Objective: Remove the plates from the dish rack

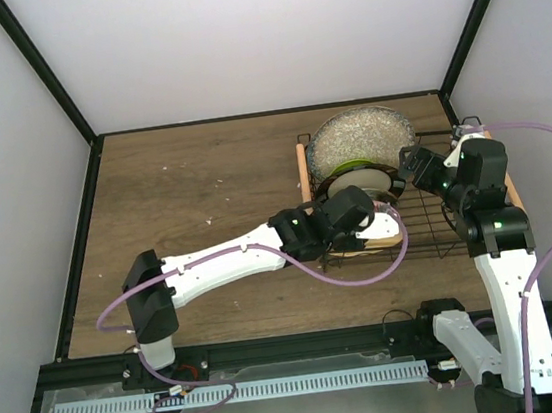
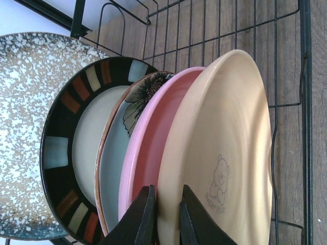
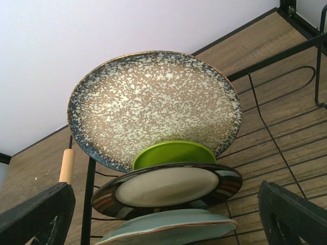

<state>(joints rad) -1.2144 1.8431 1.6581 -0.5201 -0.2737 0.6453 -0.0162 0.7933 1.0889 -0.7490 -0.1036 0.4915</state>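
**Plate rack status: left jaws on the pale orange plate, right jaws empty**

**Top view.** The dish rack [image 1: 435, 225] sits on the far right part of the desk [image 1: 194, 196], directly ahead of the right arm [image 1: 505, 269]. A wooden handle [image 1: 303, 175] runs along the rack side nearer the left arm [image 1: 232, 257]. The plates stand on edge inside the rack. The large speckled grey plate [image 1: 363, 133] is at the far end, with the small green plate [image 1: 352, 169] just in front of it. The left arm reaches across the desk to the near end of the row. The right arm's wrist is over the right side of the rack, facing the plates.

**Left wrist view.** Five plates show in a row, all in the rack. After the speckled grey plate come the cream plate with a dark rim [image 2: 89, 148], the mint plate with a flower [image 2: 115, 168], the pink plate [image 2: 145, 153] and the pale orange plate [image 2: 225, 138]. The pale orange plate carries a small bear drawing [image 2: 219, 181]. The left jaws are drawn in narrowly and clamp the rim of the pale orange plate. One finger [image 2: 144, 219] sits in the gap between the pink and pale orange plates, and the other lies on the pale orange plate's front face.

**Right wrist view.** The right jaws are spread wide and hold nothing. Their fingers [image 3: 36, 217] stand at the lower corners of the view. The speckled grey, green, cream and mint plates lie ahead, apart from both fingers.
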